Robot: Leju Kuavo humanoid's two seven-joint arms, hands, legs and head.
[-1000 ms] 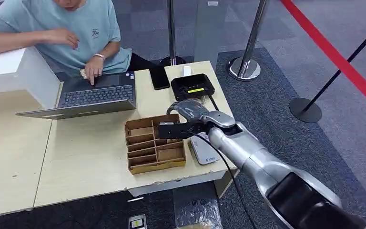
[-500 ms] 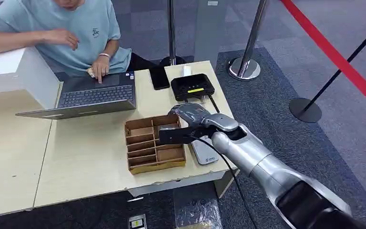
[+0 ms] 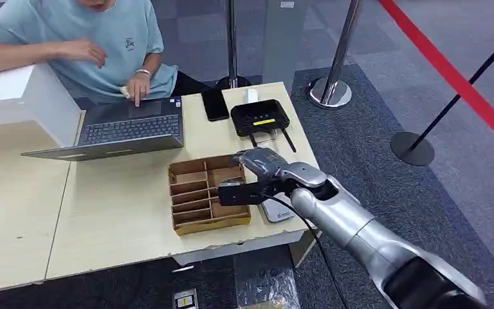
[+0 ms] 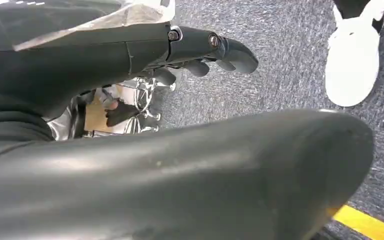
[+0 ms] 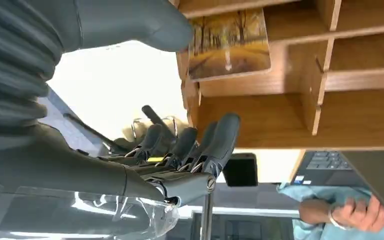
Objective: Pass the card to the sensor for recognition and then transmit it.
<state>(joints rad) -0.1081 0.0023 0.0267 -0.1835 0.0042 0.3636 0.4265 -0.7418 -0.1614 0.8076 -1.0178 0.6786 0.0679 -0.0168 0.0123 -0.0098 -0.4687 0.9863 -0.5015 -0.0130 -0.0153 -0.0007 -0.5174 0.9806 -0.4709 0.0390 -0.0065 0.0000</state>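
A card (image 5: 228, 44) printed with a yellow autumn scene stands upright in a compartment of the brown cardboard organizer (image 3: 196, 201) on the table. My right hand (image 3: 252, 182) hovers over the organizer's right side. In the right wrist view its thumb (image 5: 130, 22) reaches to the card's edge, while the dark fingers (image 5: 215, 140) stay stretched out, apart from the card. It grips nothing. The black sensor box (image 3: 260, 118) with a yellow strip stands behind the organizer. My left hand (image 4: 205, 47) hangs over the carpet with loosely bent fingers, holding nothing.
A person (image 3: 103, 38) types on a laptop (image 3: 132, 125) at the table's far side. A black phone (image 3: 215, 105) lies beside the sensor, and a grey flat device (image 3: 276, 210) lies right of the organizer. Stanchions (image 3: 331, 90) stand beyond the table. A white box (image 3: 13, 96) stands at the left.
My right hand has moved only slightly, staying over the organizer's right side. The person's typing hand shifted slightly on the laptop.
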